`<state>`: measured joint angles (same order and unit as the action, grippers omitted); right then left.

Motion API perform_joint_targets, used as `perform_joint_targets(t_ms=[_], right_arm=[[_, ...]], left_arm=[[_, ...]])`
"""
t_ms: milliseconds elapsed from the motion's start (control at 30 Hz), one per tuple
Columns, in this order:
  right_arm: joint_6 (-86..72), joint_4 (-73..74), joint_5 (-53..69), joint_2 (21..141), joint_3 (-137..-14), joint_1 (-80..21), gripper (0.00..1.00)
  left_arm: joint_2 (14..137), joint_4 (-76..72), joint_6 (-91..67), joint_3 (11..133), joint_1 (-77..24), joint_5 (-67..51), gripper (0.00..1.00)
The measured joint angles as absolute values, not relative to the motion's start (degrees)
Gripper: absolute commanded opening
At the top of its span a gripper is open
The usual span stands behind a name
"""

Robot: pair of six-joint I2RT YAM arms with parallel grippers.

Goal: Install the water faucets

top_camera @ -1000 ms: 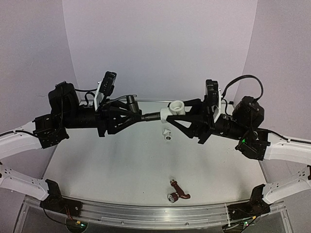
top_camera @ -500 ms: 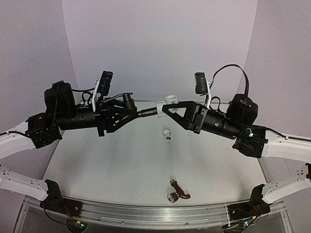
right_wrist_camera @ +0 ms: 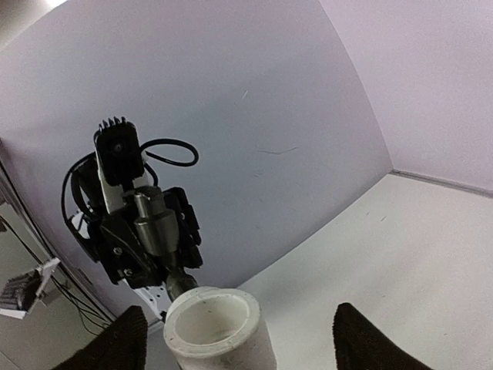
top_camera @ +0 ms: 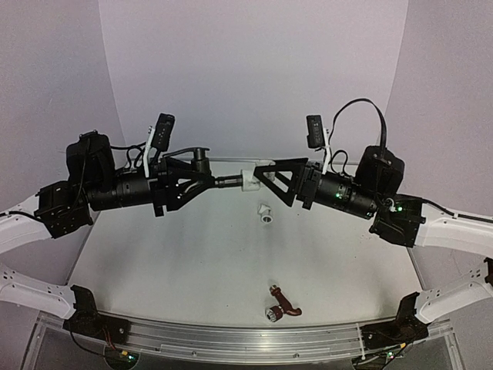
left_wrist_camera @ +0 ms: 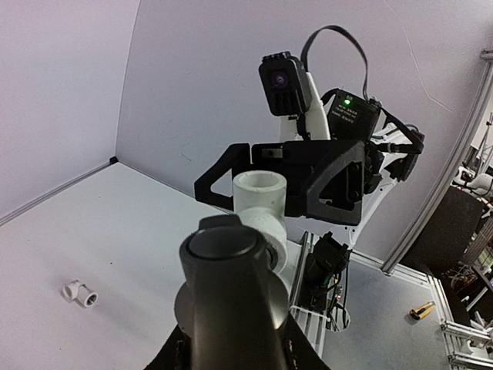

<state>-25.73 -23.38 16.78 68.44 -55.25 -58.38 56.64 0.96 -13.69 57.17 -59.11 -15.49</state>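
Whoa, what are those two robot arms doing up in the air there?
They are fitting a tap into a pipe piece. The left gripper holds the dark grey faucet above the table, its end joined to a white elbow fitting. The right gripper stands open around that fitting, not clamping it. A reddish-brown faucet and a second white fitting lie on the table, not yet joined.

Soft even light, near foreground blurred
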Motion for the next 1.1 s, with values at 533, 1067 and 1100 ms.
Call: perform_joint_targets(t_ms=[533, 1067, 1100], right_arm=[[29.05, -8.05, 18.3, 57.99, -58.63, -58.26, 0.98], [91.43, -2.69, 18.26, 57.18, -53.4, -59.46, 0.89], [93.36, -3.68, 18.2, 57.85, -52.84, -59.48, 0.88]], left_arm=[[58.85, -9.7, -40.35, 50.44, -53.83, -21.95, 0.0], [63.57, -17.63, -64.13, 47.86, -50.81, -30.09, 0.0], [63.8, -17.65, -64.68, 47.86, -50.81, -30.35, 0.0]])
